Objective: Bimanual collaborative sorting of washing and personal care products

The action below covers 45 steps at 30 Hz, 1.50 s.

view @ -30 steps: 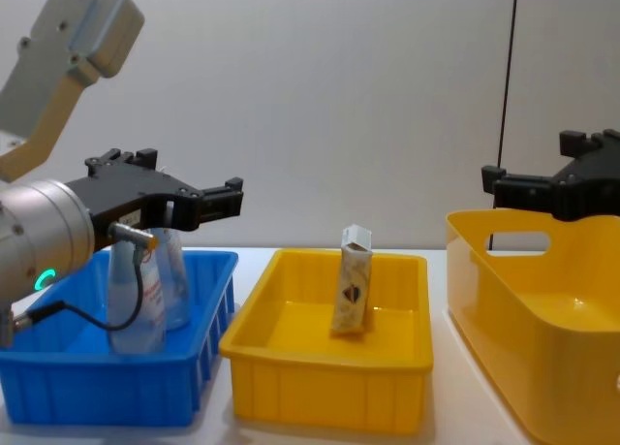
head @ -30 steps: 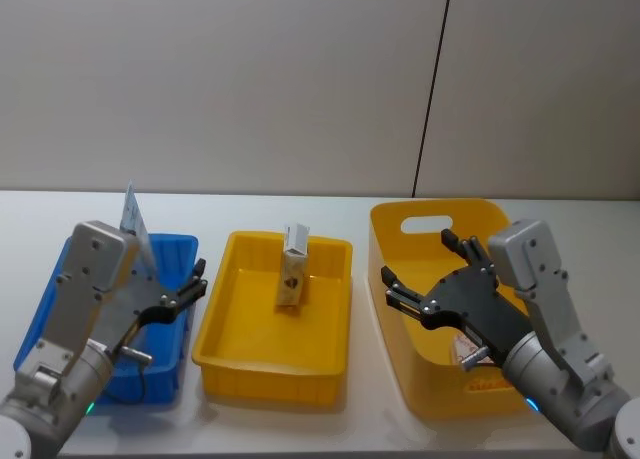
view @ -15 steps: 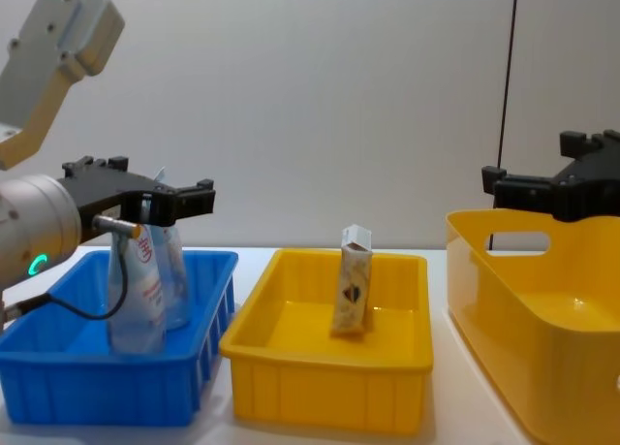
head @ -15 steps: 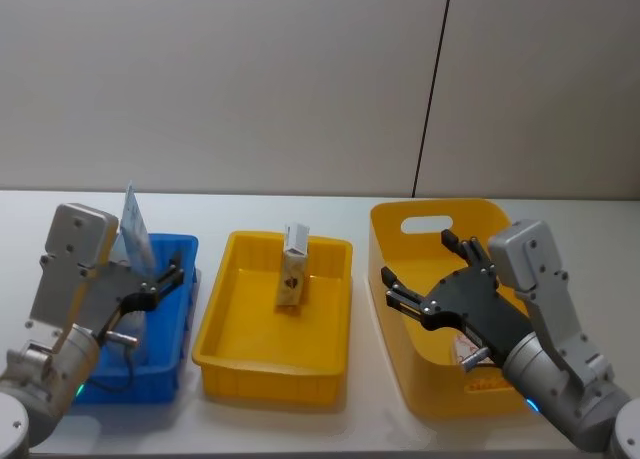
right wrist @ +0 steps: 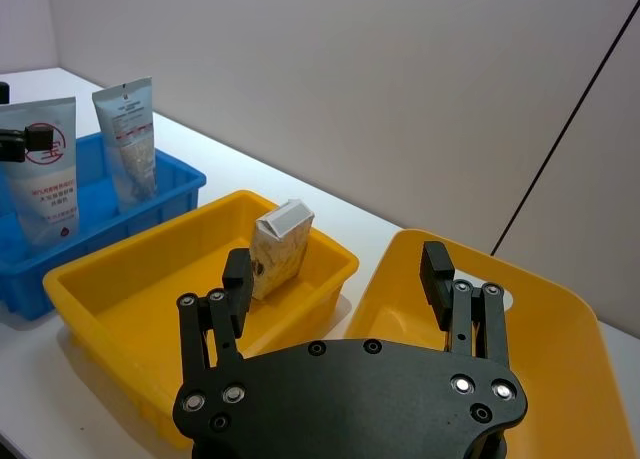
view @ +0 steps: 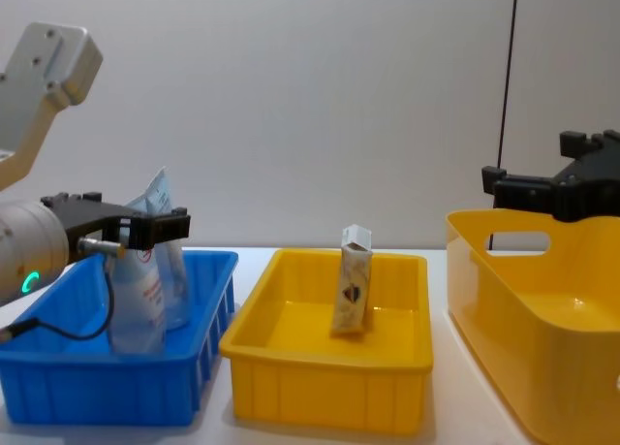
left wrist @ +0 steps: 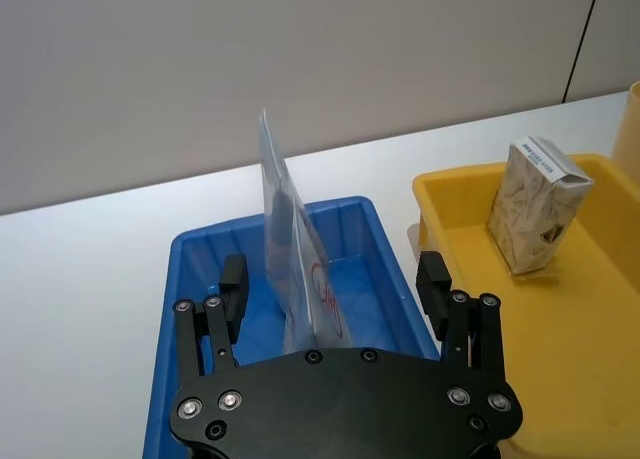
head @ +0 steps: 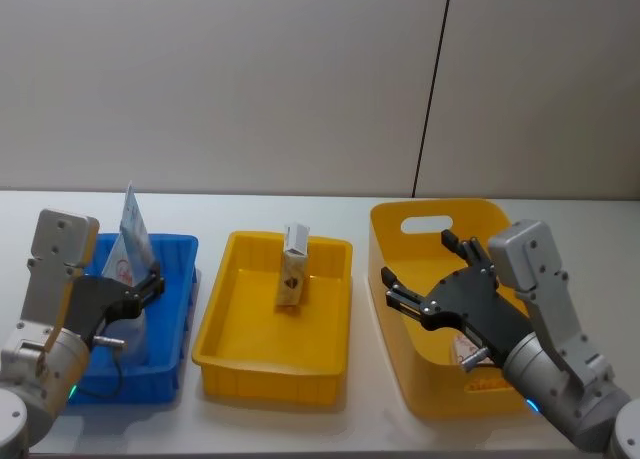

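Observation:
Two pale squeeze tubes [head: 128,241] with red logos stand upright in the blue bin [head: 176,247], seen also as tubes [left wrist: 297,269] in the left wrist view. My left gripper [head: 150,282] hovers open and empty at the bin's near side, just short of the tubes [view: 147,282]. A white-and-beige carton [head: 293,267] stands upright in the middle yellow tray [head: 270,364]. My right gripper [head: 418,269] hangs open and empty over the large yellow bin [head: 420,211]. A small white-and-red item [head: 468,351] lies in that bin, partly hidden by the arm.
The three containers sit side by side on a white table [head: 300,209], with a grey wall behind. The blue bin [view: 97,387] is at the left, the yellow tray [view: 329,387] in the middle and the tall yellow bin [view: 542,348] with a handle cut-out at the right.
My left gripper has drawn back and to the left, still over the blue bin; the tubes stay standing. The right arm has not moved.

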### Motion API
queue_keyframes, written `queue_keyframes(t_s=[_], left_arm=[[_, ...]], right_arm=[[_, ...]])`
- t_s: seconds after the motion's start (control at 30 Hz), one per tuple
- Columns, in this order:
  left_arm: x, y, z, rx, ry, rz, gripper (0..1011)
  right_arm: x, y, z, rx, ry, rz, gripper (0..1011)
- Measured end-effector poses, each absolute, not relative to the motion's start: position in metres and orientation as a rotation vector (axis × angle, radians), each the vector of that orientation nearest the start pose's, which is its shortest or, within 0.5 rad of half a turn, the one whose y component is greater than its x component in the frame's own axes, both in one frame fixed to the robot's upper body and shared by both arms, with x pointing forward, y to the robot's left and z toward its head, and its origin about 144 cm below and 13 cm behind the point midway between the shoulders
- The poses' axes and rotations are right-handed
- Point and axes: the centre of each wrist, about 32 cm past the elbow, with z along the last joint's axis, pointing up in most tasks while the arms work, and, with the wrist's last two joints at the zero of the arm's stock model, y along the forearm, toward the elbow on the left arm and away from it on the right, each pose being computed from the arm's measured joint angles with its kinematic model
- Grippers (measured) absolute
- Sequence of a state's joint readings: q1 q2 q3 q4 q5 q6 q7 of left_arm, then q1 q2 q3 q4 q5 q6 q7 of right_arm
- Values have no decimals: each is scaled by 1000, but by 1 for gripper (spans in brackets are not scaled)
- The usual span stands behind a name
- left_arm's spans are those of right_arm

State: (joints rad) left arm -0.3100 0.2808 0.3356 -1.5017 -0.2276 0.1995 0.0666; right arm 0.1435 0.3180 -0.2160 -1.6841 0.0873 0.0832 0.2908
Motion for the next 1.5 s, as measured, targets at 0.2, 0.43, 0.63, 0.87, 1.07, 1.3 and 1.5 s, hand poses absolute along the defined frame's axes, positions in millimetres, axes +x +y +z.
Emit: queue_keyframes(t_s=[0.2,0.43,0.63,0.87,1.07,1.3,1.5], left_arm=[[532,214,1207,140,-44,1368,1001],[538,215,1201,140,5,1382,1001],[543,214,1196,136,46,1384,1001],[549,214,1188,136,93,1387,952],[553,212,1183,139,120,1387,808],[557,210,1179,150,134,1389,598],[560,207,1177,179,110,1391,452]], right_arm=[[487,-243,1217,-124,-258,-1063,1002],[487,-243,1217,-125,-258,-1063,1002],[487,-243,1217,-125,-258,-1063,1002],[487,-243,1217,-125,-258,-1063,1002],[487,-243,1217,-125,-258,-1063,1002],[487,-243,1217,-125,-258,-1063,1002],[487,-243,1217,-125,-258,-1063,1002]])
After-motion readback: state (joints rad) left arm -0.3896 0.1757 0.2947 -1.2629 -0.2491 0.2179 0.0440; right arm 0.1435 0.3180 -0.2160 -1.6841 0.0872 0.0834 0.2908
